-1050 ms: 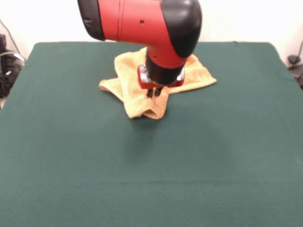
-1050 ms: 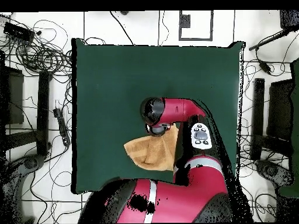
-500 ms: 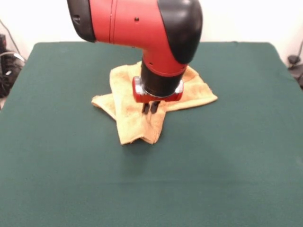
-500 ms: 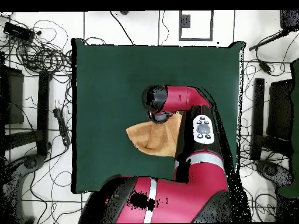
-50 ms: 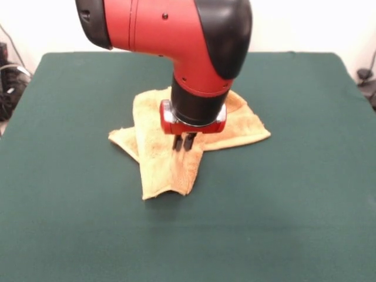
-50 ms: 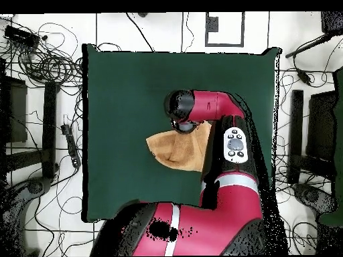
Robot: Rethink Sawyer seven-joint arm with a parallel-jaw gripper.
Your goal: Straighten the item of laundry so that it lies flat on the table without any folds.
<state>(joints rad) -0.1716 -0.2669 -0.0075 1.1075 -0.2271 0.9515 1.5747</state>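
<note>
The item of laundry (image 5: 167, 167), a yellow-orange terry towel, lies crumpled on the green table (image 5: 282, 205) at its middle, toward the far side. One folded lobe stretches toward the near side, one flap points left, and another spreads right. My gripper (image 5: 183, 143) points down at a slight tilt onto the towel's middle, its two dark fingers pressed together and pinching a ridge of cloth. From overhead, the towel (image 6: 175, 150) shows beside the red arm, and the arm's wrist (image 6: 182, 110) hides the gripper.
The green table (image 6: 134, 80) extends well beyond the towel on every side. Tangled cables (image 6: 47, 63) and dark equipment (image 6: 321, 127) lie on the floor around the table's edges. The arm's body (image 6: 221, 187) covers the towel's right part in the overhead view.
The gripper has moved toward the table's near side in the front view, pulling the pinched cloth with it. The towel's front lobe has stretched longer and the whole towel has shifted nearer.
</note>
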